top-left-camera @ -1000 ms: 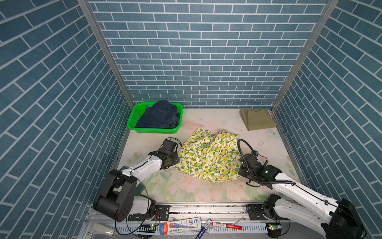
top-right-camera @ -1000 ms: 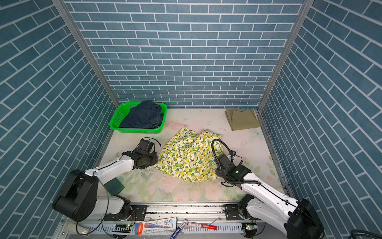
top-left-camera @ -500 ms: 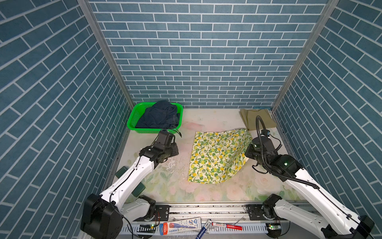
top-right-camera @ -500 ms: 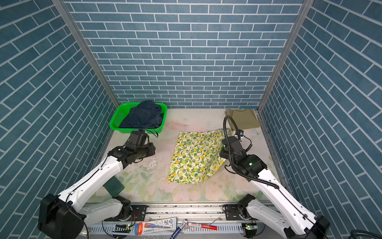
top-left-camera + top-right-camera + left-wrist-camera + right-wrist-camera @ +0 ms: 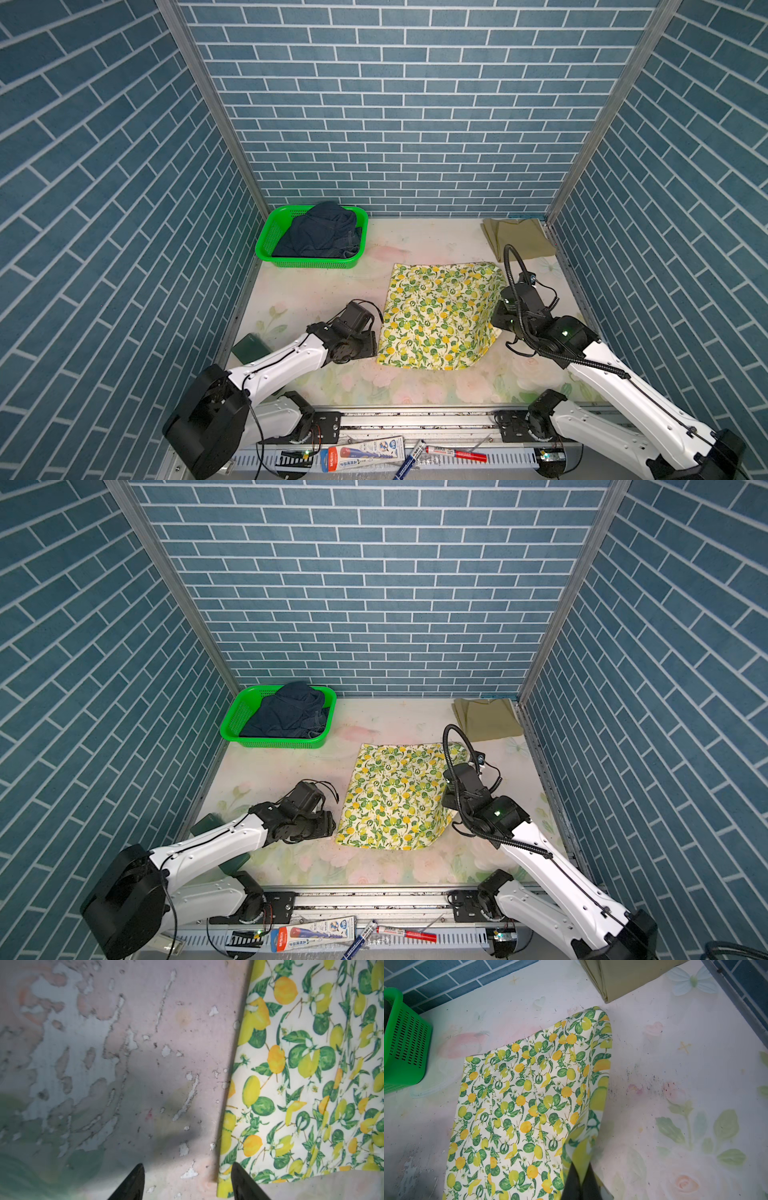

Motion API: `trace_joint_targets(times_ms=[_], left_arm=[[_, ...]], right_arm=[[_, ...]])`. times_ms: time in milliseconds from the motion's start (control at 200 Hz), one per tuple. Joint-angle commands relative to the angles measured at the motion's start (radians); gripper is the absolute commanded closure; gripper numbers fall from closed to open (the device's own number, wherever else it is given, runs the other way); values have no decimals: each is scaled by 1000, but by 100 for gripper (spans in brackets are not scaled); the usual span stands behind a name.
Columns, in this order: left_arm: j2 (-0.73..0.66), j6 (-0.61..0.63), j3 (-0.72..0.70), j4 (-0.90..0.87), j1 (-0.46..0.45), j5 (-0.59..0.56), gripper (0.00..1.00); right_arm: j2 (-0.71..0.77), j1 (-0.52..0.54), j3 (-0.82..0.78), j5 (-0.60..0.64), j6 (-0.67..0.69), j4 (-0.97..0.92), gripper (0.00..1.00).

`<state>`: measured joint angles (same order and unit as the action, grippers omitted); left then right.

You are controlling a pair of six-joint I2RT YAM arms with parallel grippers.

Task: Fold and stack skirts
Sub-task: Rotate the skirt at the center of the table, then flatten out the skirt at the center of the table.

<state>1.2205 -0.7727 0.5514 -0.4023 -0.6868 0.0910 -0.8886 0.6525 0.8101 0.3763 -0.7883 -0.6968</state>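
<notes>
We just parted our left jaws beside the lemon skirt [image 5: 436, 316]; right jaws stay clamped on it, fold unfinished.

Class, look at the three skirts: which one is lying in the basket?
The dark navy skirt, heaped in the green basket; the lemon-print skirt and the khaki skirt lie on the table instead.

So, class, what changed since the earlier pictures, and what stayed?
The lemon skirt was spread flat and shifted rightward. The left fingers let go and stand open beside it; the right fingers still pinch its raised edge. Navy skirt, basket, olive skirt: unmoved.
</notes>
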Motion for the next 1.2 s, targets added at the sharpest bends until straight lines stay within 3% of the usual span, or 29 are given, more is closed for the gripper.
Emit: trace_joint_targets(times_ms=[0,475,585,675,780,945,1195], left_arm=[[58,-50,17,52,-47,-12,37],[228,-126,73,37,-172,-30,55],[269,-137,84,30,-195,-32,71],[312,-130,97,23,-198,-37,100],[296,-104,142,-40,-198,-61,100],[164,-22,352,-247,-179,-144,100],[93,143,750,-434,-66,-158,100]], right_arm=[[-3,-5,-29,-7,-17,15,100],[19,-24,-43,-11,-2,23,100],[28,-28,-47,-17,4,34,100],[40,-30,-51,-17,7,41,100],[48,-32,-45,-11,19,35,100],[47,-39,31,19,74,2,100],[-27,-77,340,67,213,-65,100]])
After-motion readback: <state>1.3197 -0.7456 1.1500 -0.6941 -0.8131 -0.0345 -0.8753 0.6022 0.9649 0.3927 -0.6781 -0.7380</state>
